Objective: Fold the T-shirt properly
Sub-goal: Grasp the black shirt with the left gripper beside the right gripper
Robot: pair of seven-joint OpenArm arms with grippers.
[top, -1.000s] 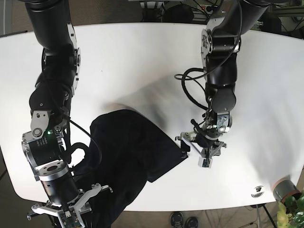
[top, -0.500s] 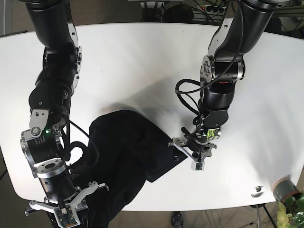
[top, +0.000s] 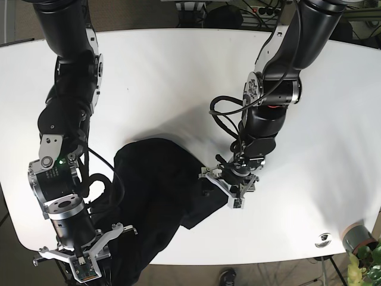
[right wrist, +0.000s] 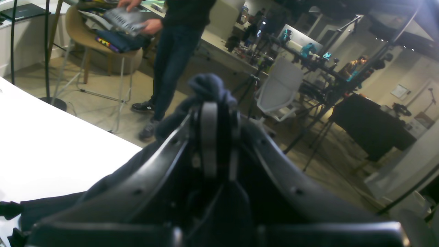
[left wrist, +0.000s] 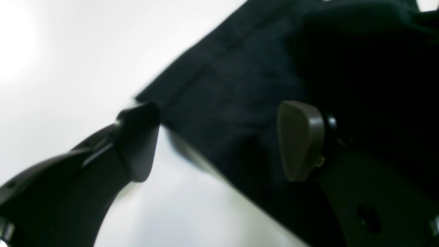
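Left claw at the shirt's corner; right claw holds a bunch of it

Crumpled dark navy cotton T-shirt (top: 158, 185) lies low centre-left on the white surface (top: 178, 77). Right claw (right wrist: 217, 137) is clamped on bunched cloth past the bottom edge. Left claw (top: 221, 182) gapes wide astride the hemmed corner. Best to seat both pads over the hem before closing, then draw outward to spread it flat.

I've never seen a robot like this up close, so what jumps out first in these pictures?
A dark T-shirt lies crumpled on the white table, spilling over its near edge. The left gripper hangs wide open over the shirt's corner, one of its fingers above the cloth. The right gripper is shut on a bunch of the same cloth, off the table's edge.
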